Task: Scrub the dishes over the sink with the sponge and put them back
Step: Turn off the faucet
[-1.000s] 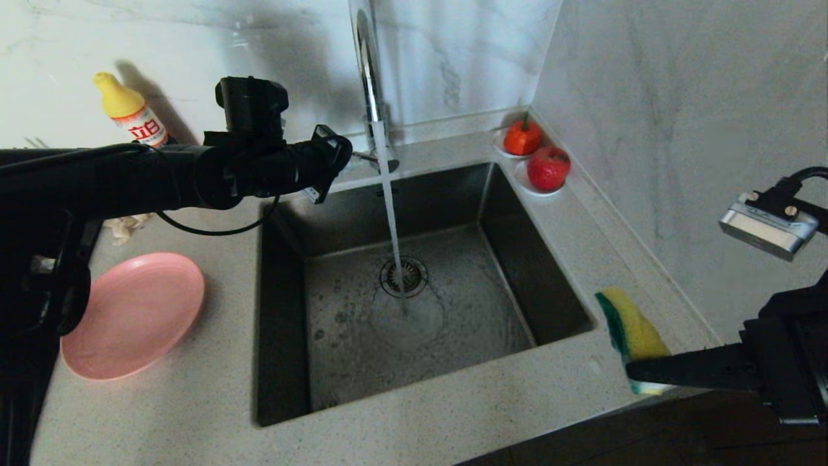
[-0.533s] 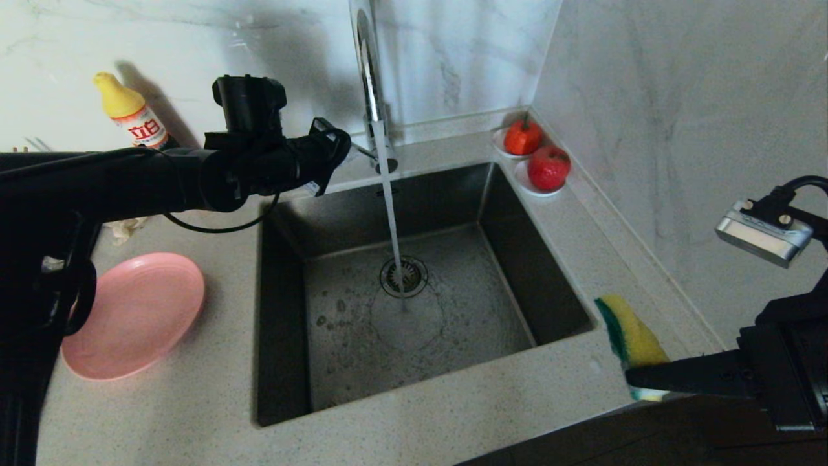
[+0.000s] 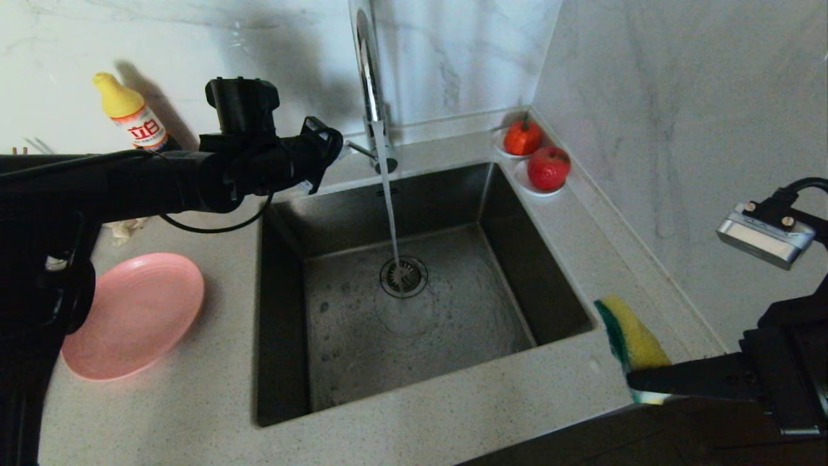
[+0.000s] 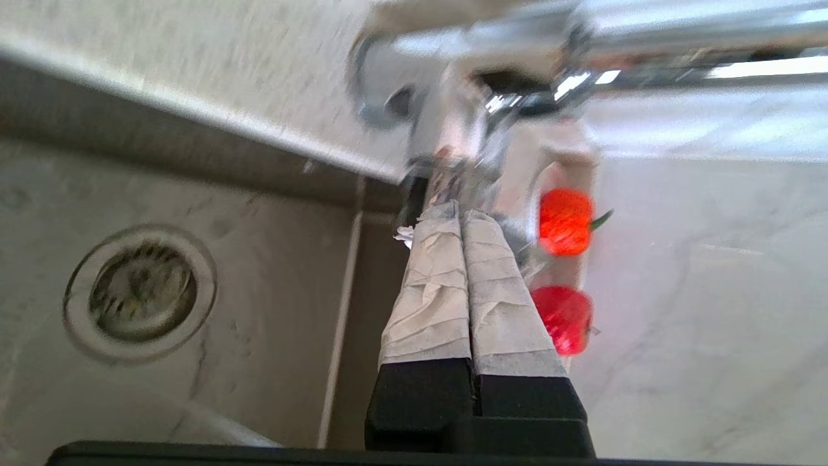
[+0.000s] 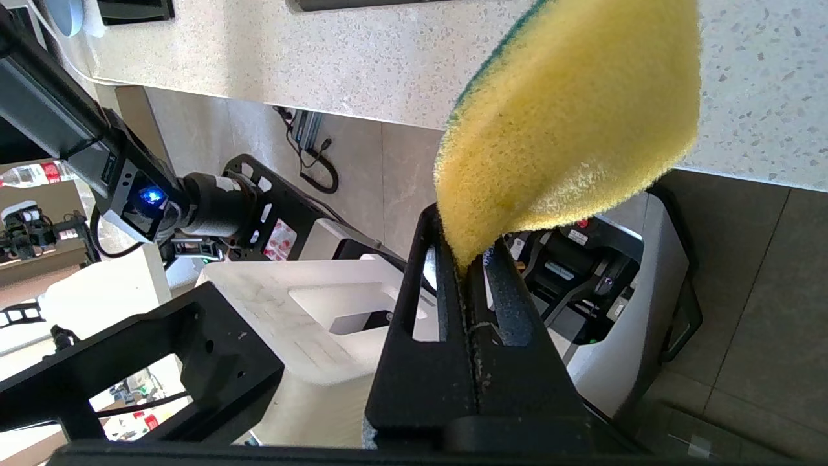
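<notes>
Speckled counter [image 3: 453,414], marble walls. Steel sink [image 3: 414,310] at centre under running tap [image 3: 369,77]. Left gripper [image 4: 462,217], pressed together and seemingly empty, is at the tap; right gripper [image 5: 475,259] pinches the sponge [image 3: 634,340] at four o'clock. Pink plate [image 3: 132,314] at nine.

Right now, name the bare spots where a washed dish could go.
Bare counter runs along the front of the sink, from the pink plate to the sponge. Crowded: the back right corner, with two fruit saucers.

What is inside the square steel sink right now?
In the square brushed-steel sink, only tap water falling onto the round drain strainer and spreading over the wet floor. No dishes lie inside; the near wall's inner face is hidden.
</notes>
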Robot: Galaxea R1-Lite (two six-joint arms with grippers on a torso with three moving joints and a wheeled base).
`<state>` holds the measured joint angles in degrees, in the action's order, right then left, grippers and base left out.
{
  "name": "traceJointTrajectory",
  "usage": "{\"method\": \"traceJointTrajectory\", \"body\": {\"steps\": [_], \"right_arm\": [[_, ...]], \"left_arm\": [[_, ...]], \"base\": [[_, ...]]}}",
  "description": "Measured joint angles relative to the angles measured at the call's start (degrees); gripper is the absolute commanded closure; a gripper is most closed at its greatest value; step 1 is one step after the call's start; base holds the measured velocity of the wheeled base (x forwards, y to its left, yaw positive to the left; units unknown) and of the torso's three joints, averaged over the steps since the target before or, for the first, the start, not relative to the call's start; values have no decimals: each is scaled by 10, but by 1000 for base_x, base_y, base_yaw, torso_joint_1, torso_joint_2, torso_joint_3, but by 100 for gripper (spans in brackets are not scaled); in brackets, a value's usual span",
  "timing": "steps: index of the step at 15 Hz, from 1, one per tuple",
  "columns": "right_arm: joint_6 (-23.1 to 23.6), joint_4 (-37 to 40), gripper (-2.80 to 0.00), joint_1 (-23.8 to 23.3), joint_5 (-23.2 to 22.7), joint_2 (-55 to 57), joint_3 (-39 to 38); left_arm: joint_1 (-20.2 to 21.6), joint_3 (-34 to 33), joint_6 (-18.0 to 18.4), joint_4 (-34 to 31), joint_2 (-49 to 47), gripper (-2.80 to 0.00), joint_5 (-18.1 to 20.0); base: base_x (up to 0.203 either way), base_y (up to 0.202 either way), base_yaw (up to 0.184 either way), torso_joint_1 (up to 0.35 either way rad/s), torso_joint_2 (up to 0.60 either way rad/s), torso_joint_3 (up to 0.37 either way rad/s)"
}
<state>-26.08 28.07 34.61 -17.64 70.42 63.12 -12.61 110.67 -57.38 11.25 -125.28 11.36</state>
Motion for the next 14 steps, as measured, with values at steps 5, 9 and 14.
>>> {"method": "traceJointTrajectory", "body": {"steps": [5,9,14], "right_arm": [[0,0,0,0,0,-1,0],[0,0,0,0,0,-4,-1],[-3,0,0,0,0,-6,-5]], "left_arm": [[2,-34,0,-27,16,0,3],[-13,-91,2,-27,58,0,10],[-17,-60,-2,-31,71,0,29]], "base": [[0,0,0,0,0,0],[0,0,0,0,0,0],[0,0,0,0,0,0]]}}
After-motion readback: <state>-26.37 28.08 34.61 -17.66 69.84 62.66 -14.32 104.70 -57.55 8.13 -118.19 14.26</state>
